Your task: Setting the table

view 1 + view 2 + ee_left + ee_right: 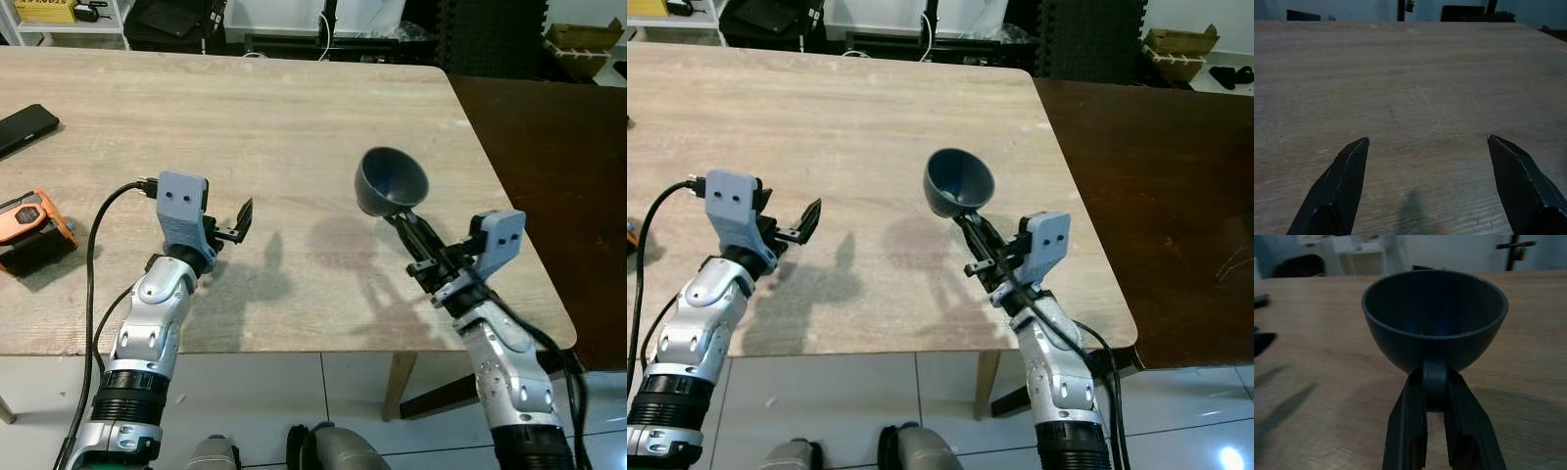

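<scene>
At the centre right of the left eye view, the right hand [409, 223] is clamped on the handle of a dark blue-grey cup [390, 181], which is held above the pale wooden counter [294, 117] with its mouth tipped toward the camera. At centre left, the left hand [240, 223] hovers over the counter with its 2 fingers apart and nothing between them. A black phone [24, 127] lies at the upper left edge, and an orange and black device [29, 223] sits below it.

In the left wrist view, the 2 black fingertips [1339, 186] stand wide apart over bare wood grain.

In the right wrist view, the 2 fingers [1408, 431] squeeze the cup's loop handle [1435, 382] from both sides, the cup's bowl [1435, 318] rising beyond them.
</scene>
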### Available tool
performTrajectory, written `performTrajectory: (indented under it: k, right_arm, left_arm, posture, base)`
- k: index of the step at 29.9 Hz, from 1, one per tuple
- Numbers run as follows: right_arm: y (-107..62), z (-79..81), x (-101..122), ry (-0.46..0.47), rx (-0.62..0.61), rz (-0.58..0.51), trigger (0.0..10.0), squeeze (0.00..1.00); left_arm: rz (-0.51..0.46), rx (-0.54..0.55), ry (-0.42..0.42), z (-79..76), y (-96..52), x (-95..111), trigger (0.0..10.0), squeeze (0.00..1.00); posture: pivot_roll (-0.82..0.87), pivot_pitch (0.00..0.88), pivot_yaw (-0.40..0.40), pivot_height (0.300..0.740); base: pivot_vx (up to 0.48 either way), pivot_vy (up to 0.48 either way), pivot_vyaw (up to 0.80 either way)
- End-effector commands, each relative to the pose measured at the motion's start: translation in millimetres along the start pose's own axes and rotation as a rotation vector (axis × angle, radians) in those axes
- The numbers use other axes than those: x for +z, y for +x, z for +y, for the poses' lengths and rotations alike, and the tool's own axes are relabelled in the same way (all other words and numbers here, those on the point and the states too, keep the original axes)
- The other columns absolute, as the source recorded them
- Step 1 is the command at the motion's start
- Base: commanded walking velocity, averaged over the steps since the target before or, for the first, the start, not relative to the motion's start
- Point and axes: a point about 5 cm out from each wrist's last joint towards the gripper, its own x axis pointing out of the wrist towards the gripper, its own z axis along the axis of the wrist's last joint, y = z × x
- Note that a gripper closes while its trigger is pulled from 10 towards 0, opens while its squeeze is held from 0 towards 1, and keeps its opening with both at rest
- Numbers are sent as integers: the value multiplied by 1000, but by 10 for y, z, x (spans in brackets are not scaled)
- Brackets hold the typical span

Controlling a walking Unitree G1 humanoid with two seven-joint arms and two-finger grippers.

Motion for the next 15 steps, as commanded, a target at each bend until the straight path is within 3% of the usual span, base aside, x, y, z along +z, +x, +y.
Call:
performTrajectory:
  k: [1,14,15]
  right_arm:
    - [25,-14,24,-20,-32,-16,10000,0]
    - [114,32,47,-75,-63,-33,10000,0]
    - [120,45,43,-77,-63,-33,10000,0]
  left_arm:
    - [5,13,-17,-2,-17,-26,10000,0]
    - [8,53,-41,4,-2,-32,10000,0]
    - [16,58,-51,6,-4,-43,10000,0]
  posture:
    - [83,63,-44,740]
    - [80,76,-56,740]
    - [79,81,-56,740]
  base:
    - [0,0,0]
    - [0,0,0]
    - [0,480,0]
